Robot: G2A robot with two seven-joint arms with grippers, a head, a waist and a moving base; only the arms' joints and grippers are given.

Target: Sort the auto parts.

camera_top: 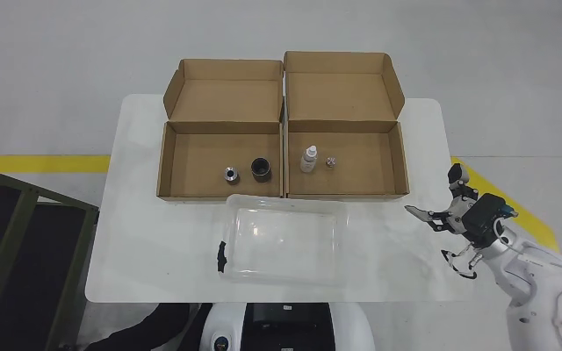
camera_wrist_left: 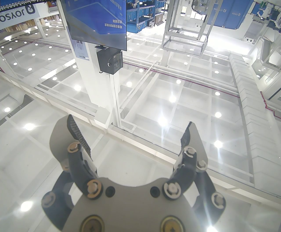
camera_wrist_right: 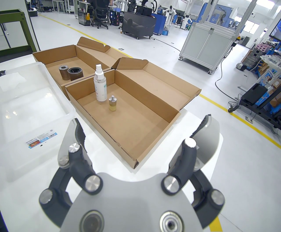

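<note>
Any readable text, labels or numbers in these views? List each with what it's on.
Sticker on the clear plastic bin: print too small to read.
Spray bottle label: faint print, too small to read.
Hanging screen: upside-down lines of characters, blurred.
Banner overhead: upside-down brand lettering, not quoted.
Cardboard boxes: no print seen.

Sticker [camera_wrist_right: 41, 138] on clear bin [camera_wrist_right: 26, 103]: print too small to read. Banner [camera_wrist_left: 17, 14], upper left of frame: inverted lettering.
</note>
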